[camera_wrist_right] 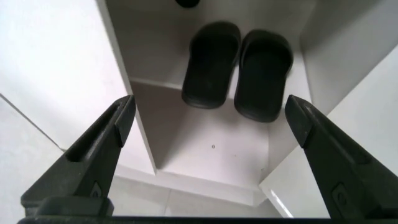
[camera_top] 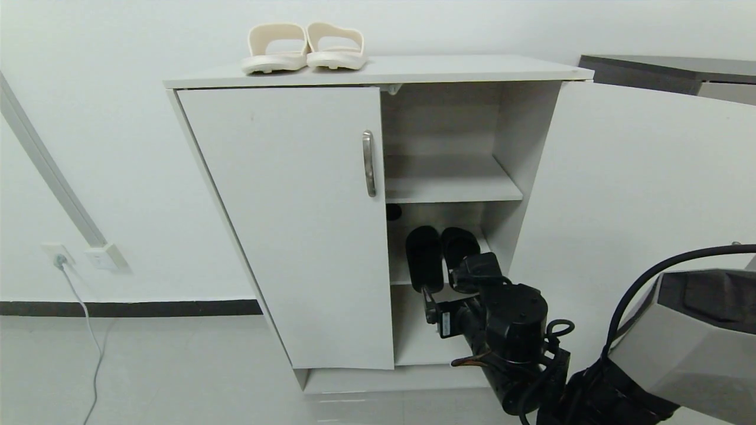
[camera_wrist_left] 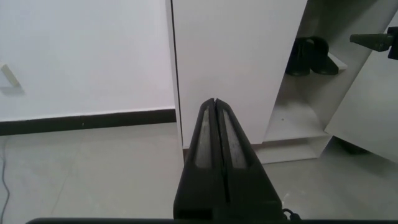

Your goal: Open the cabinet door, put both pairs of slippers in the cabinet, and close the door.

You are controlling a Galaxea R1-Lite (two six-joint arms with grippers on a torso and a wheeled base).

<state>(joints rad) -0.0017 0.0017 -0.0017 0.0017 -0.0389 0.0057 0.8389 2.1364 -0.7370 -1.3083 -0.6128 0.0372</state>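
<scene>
The right door (camera_top: 638, 195) of the cabinet (camera_top: 413, 69) stands wide open and the black slippers (camera_top: 443, 254) already lie side by side on the lower shelf (camera_top: 407, 273), toes pointing to the far wall. I take the first pair as done. My right hand (camera_top: 452, 283) hovers just in front of that shelf with its fingers apart and nothing between them, near the heels of the black pair but not touching them. My left hand (camera_wrist_left: 214, 109) is low and to the left, its fingers pressed together and empty, pointing nearly level towards the closed left door (camera_top: 283, 224).

The cream slippers (camera_top: 304, 48) are what is left. They sit on top of the cabinet at its left half, close together, soles down, open toes towards me. I judge the next move is to draw the right hand clear of the opening, raise it to the top and close on the straps or the near edges of that pair. They look light, smooth and thick-soled, with wide arched straps that should give a fair hold. The upper shelf (camera_top: 452, 183) is bare and would take them.
</scene>
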